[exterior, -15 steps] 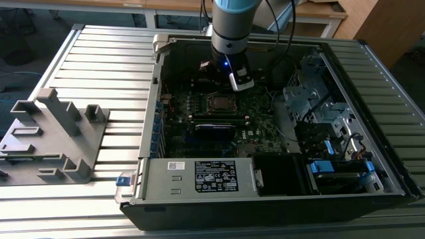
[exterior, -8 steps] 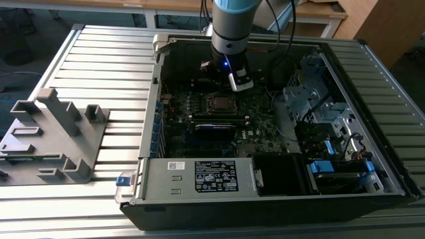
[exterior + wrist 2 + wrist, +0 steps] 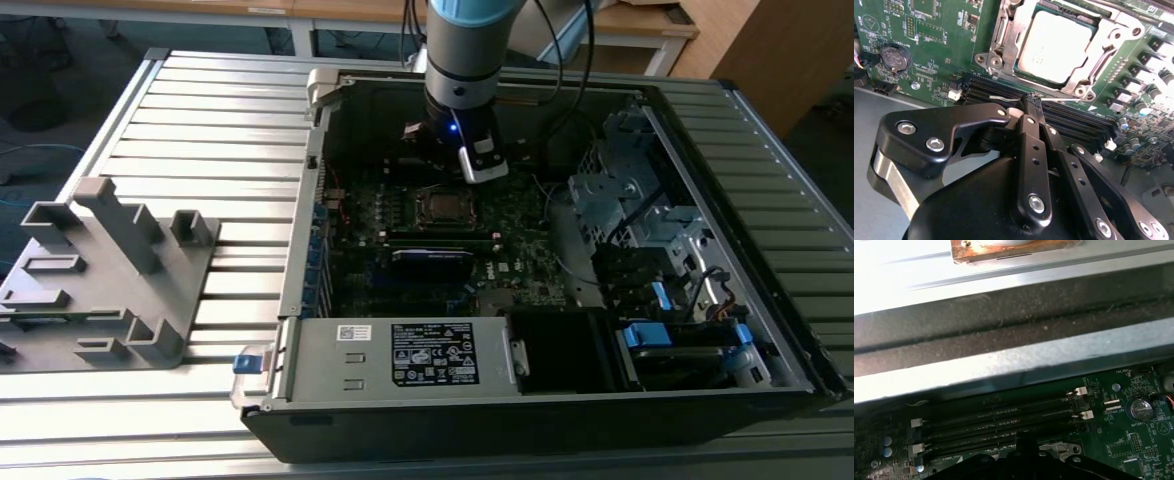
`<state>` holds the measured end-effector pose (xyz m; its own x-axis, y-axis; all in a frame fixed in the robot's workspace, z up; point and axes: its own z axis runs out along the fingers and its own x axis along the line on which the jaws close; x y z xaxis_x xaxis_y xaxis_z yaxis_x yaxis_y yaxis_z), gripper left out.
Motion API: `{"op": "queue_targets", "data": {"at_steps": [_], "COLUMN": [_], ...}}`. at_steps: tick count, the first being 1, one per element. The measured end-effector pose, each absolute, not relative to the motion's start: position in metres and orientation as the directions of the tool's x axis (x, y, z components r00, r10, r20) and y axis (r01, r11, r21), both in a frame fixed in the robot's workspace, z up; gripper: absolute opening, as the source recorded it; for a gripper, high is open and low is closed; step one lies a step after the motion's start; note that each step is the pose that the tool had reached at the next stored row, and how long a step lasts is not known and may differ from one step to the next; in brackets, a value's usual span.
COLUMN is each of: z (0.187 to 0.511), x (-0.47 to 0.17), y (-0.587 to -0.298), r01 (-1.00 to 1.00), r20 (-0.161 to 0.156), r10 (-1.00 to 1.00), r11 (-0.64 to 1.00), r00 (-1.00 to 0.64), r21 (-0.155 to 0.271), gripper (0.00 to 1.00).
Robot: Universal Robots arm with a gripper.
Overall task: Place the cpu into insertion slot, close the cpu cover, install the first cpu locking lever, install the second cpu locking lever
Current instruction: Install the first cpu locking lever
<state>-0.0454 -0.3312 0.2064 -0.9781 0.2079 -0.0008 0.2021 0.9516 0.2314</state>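
Note:
The cpu (image 3: 1054, 45) lies grey top up in the insertion slot (image 3: 437, 206) on the green motherboard. The cpu cover (image 3: 1004, 35), a silvery frame, is down around the chip. A thin silvery cpu locking lever (image 3: 1001, 97) runs along the socket's edge beside the memory slots. My gripper (image 3: 1031, 102) is shut with its black fingertips on this wire, which sticks out on both sides of them. In the exterior view the gripper (image 3: 470, 172) hangs just beyond the socket, inside the open computer case. Its fingertip (image 3: 1026, 440) also shows in the first wrist view, over the memory slots.
Black memory slots (image 3: 989, 90) lie right beside the socket, with a coin battery (image 3: 894, 57) and a row of grey components (image 3: 1154, 55) nearby. The case holds a power supply (image 3: 400, 355) and a drive cage (image 3: 627, 190). A grey fixture (image 3: 107, 280) stands on the table at the exterior view's left.

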Motion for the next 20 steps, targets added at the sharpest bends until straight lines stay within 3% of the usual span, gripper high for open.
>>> {"op": "queue_targets", "data": {"at_steps": [20], "z": [0.2044], "x": [-0.0453], "y": [-0.3271], "r01": [0.251], "r20": [-0.001], "r10": [0.259], "r11": [0.940], "r00": [-0.966], "r21": [0.232], "gripper": [0.11]}}
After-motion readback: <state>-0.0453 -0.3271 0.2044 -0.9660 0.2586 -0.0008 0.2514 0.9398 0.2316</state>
